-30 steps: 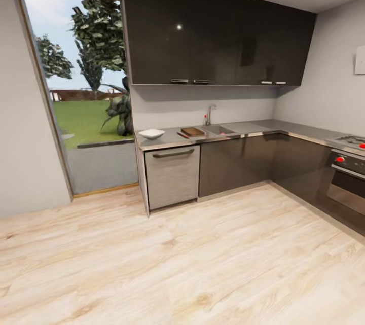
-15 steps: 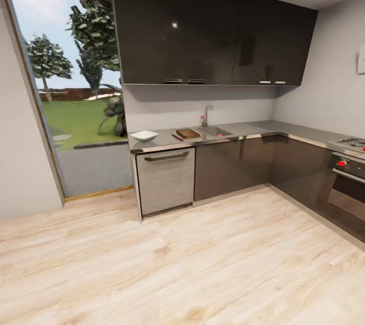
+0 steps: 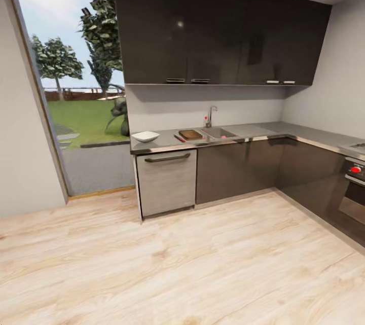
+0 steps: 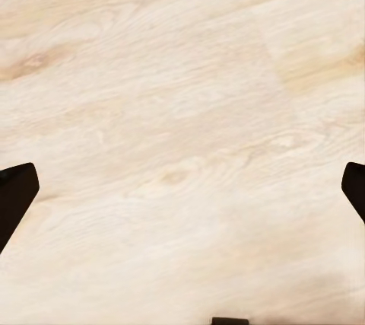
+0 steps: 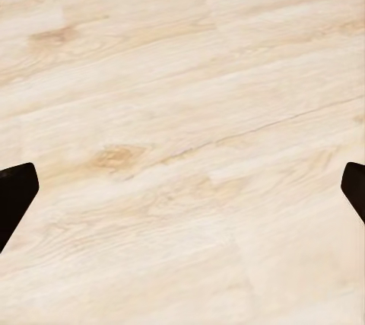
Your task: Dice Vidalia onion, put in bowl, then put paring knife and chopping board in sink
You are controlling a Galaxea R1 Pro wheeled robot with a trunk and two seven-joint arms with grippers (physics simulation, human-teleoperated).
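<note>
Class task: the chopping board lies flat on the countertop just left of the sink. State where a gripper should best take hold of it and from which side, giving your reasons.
Probably one of its edges, approached from the front of the countertop. The chopping board lies flat, so only its thin rim offers a pinch. The paring knife lies close along its left side and the sink is on its right, leaving the front edge freest. At this distance finer detail cannot be made out.

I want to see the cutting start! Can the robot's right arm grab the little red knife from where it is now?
Probably not yet. The paring knife lies on the countertop beside the chopping board, far across the wooden floor. The right gripper hangs open over bare floorboards, so the robot must drive closer first.
</note>
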